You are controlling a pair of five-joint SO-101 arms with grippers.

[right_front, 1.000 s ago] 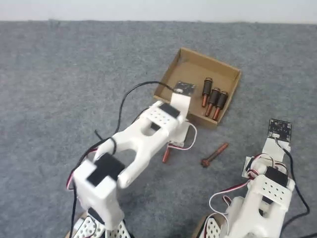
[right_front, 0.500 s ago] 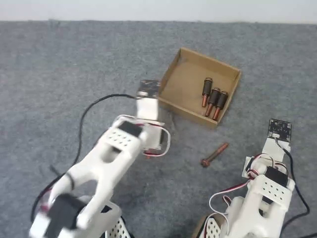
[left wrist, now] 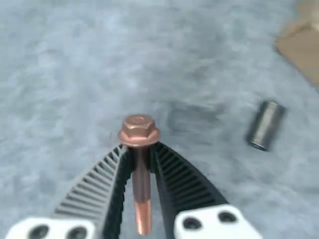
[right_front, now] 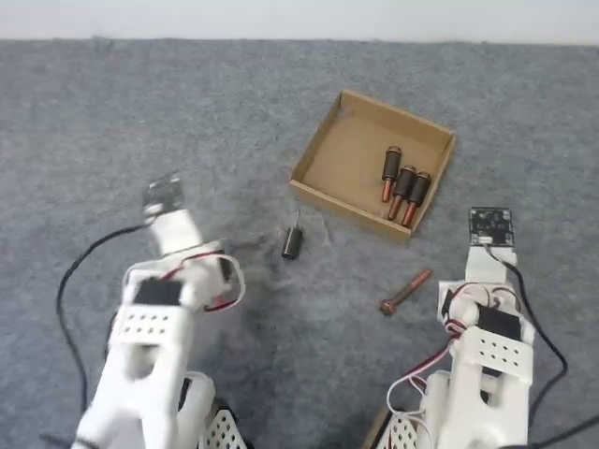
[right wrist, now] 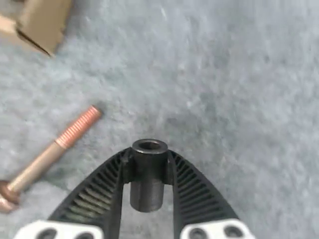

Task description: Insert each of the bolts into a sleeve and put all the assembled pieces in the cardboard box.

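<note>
My left gripper (left wrist: 139,148) is shut on a copper bolt (left wrist: 140,169), head outward, held above the grey carpet. A loose black sleeve (left wrist: 265,124) lies on the carpet beyond it, also seen as the sleeve (right_front: 292,243) just in front of the cardboard box (right_front: 318,154). My right gripper (right wrist: 148,155) is shut on another black sleeve (right wrist: 148,179), its bore facing out. A second copper bolt (right wrist: 50,149) lies on the carpet beside it, the same bolt (right_front: 405,292) in the high view. Three assembled pieces (right_front: 403,186) lie inside the box.
The left arm (right_front: 154,309) stands at the near left and the right arm (right_front: 487,337) at the near right, cables trailing from both. Grey carpet (right_front: 140,112) stretches open to the left of the box. A box corner (right wrist: 37,25) sits close to the right gripper.
The left arm has swung from in front of the box to the left, carrying the bolt and uncovering the loose sleeve. The right arm has shifted slightly left and toward the box.
</note>
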